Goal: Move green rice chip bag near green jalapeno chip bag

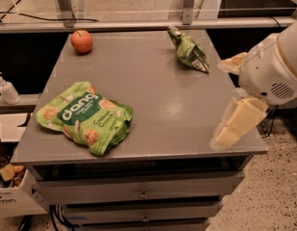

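Note:
The green rice chip bag [84, 116] is large and light green with white "dang" lettering. It lies flat at the front left of the grey table [153, 81]. The green jalapeno chip bag [188, 49] is small, narrow and darker green, with a white label patch at its near end. It lies at the back right of the table. My gripper [230, 96] hangs over the table's right edge, in front of the jalapeno bag and far right of the rice bag. Its two cream fingers stand wide apart and hold nothing.
A red apple [81, 41] sits at the back left of the table. A metal rail [138, 24] runs behind the table. A white pump bottle [6, 88] stands on a ledge to the left. Drawers [143, 192] are under the tabletop.

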Motion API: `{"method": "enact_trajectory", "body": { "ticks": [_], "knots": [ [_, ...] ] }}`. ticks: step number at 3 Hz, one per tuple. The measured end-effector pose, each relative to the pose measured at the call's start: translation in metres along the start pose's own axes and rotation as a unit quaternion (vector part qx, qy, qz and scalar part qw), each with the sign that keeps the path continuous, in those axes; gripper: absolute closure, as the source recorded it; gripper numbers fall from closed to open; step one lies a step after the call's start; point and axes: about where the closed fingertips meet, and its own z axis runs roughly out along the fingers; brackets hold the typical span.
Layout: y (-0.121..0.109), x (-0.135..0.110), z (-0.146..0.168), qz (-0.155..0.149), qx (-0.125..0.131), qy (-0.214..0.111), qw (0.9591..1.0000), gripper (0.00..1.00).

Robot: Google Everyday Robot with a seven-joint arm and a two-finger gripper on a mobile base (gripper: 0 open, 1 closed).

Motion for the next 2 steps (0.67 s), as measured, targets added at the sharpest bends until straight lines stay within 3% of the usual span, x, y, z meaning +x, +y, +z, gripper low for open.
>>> {"method": "enact_trajectory", "body": {
  "ticks": [1,2],
  "knots": [
    [0.008,-0.031,0.040,-0.002,-0.018,-0.074,0.9971,0.00],
    [0.027,-0.076,0.079,-0.012,-0.034,-0.136,0.9901,0.00]
  ]
}}
